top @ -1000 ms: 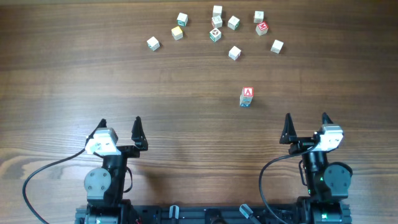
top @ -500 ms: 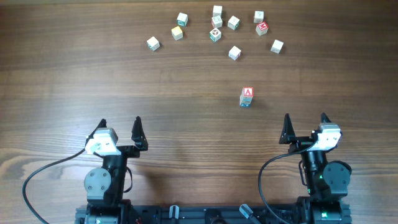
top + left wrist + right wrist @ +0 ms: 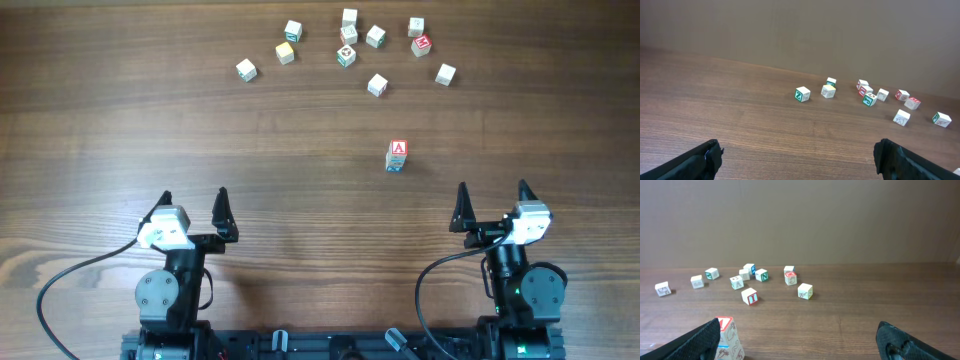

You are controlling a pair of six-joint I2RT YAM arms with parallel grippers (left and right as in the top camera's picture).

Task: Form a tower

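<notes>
The tower (image 3: 397,156) looks built, standing free on the counter (image 3: 120,130). The left pincer (image 3: 192,196) and right pincer (image 3: 492,187) gape wide, empty.

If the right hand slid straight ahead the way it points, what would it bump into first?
Likely the wall behind the loose cubes, though depth is unclear; the tower stands left of that line.

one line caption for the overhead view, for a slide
The left gripper and right gripper wait open, short of the tower; loose cubes scattered beyond.
</notes>
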